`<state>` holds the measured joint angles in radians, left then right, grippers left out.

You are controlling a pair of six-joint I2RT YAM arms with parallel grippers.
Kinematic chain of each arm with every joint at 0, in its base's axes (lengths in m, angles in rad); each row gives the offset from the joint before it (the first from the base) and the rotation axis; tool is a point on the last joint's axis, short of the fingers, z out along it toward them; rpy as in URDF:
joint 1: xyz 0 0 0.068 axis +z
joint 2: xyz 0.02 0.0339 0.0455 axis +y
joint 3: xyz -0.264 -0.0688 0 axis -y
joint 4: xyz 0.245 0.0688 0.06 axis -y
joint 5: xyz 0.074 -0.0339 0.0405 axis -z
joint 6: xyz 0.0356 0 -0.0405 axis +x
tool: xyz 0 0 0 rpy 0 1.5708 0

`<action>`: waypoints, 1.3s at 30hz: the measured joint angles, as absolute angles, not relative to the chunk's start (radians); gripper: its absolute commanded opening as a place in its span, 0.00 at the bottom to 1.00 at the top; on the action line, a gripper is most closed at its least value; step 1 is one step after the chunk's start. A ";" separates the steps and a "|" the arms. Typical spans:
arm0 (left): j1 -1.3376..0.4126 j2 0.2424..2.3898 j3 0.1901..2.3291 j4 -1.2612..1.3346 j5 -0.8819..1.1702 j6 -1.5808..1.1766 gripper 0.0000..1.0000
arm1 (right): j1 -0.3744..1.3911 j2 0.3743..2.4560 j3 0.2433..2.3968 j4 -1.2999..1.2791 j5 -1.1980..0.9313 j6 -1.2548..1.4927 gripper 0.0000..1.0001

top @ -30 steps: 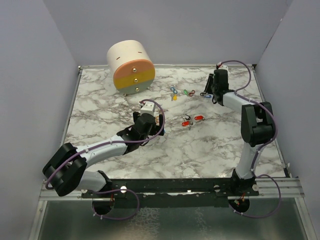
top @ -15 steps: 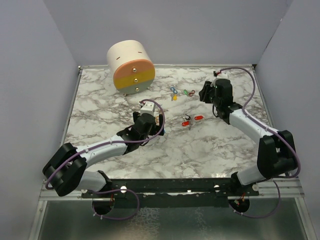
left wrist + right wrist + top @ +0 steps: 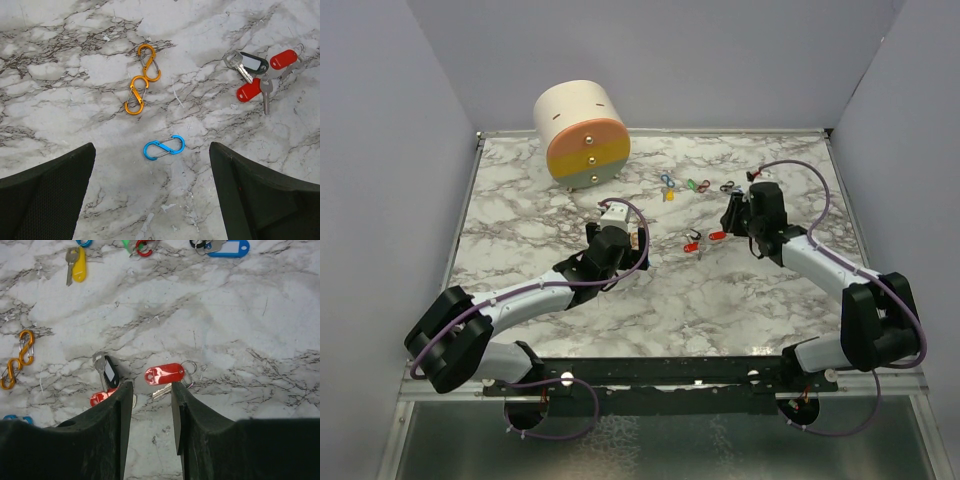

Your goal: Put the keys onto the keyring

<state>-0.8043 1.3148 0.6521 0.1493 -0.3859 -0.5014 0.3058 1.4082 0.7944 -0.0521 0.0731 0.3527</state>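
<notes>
Hovering above the red-tagged key [image 3: 164, 373] with right claw [image 3: 151, 387] part-released, empty; holding left claw [image 3: 152, 148] fully released over bench [image 3: 50, 100].

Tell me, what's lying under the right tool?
A red-tagged key lies on the marble just ahead of the right tool, its blade showing between the fingers. A second red tag is half hidden by one finger; the rest beneath is covered.

Right pincer [image 3: 727, 218] swung nearer, over red keys [image 3: 164, 374] (slightly higher)
</notes>
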 measured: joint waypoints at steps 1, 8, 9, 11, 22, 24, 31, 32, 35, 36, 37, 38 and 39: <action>-0.804 1.315 0.652 0.149 -0.386 -0.501 0.99 | 0.306 1.408 0.792 -0.050 0.060 0.357 0.37; -0.804 1.315 0.652 0.150 -0.386 -0.501 0.99 | 0.313 1.360 0.595 0.087 -0.068 0.388 0.41; -0.804 1.315 0.652 0.152 -0.386 -0.501 0.99 | 0.320 1.346 0.563 0.094 -0.075 0.389 0.41; -0.804 1.315 0.651 0.157 -0.386 -0.501 0.99 | 0.341 1.326 0.527 0.101 -0.086 0.389 0.42; -0.804 1.314 0.648 0.157 -0.386 -0.500 0.99 | 0.386 1.318 0.519 0.183 -0.095 0.389 0.51; -0.804 1.314 0.645 0.157 -0.386 -0.500 0.99 | 0.386 1.328 0.519 0.194 -0.096 0.387 0.54; -0.804 1.306 0.638 0.156 -0.386 -0.499 0.99 | 0.386 1.333 0.492 0.286 -0.150 0.351 0.68; -0.804 1.305 0.637 0.156 -0.386 -0.499 0.99 | 0.386 1.333 0.491 0.293 -0.155 0.345 0.68; -0.804 1.300 0.637 0.157 -0.386 -0.499 0.99 | 0.386 1.333 0.490 0.311 -0.171 0.334 0.68; -0.804 1.299 0.637 0.157 -0.386 -0.499 0.99 | 0.386 1.335 0.490 0.319 -0.176 0.331 0.68; -0.804 1.298 0.636 0.157 -0.386 -0.498 0.99 | 0.386 1.339 0.490 0.325 -0.181 0.327 0.68; -0.804 1.297 0.635 0.158 -0.386 -0.498 0.99 | 0.386 1.346 0.490 0.333 -0.185 0.325 0.68; -0.804 1.296 0.632 0.159 -0.386 -0.498 0.99 | 0.386 1.357 0.490 0.340 -0.192 0.323 0.68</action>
<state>-0.8040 1.2961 0.6323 0.1593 -0.3859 -0.4984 0.3862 1.3567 0.4904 0.3405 -0.1917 0.3225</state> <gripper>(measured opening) 0.990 0.676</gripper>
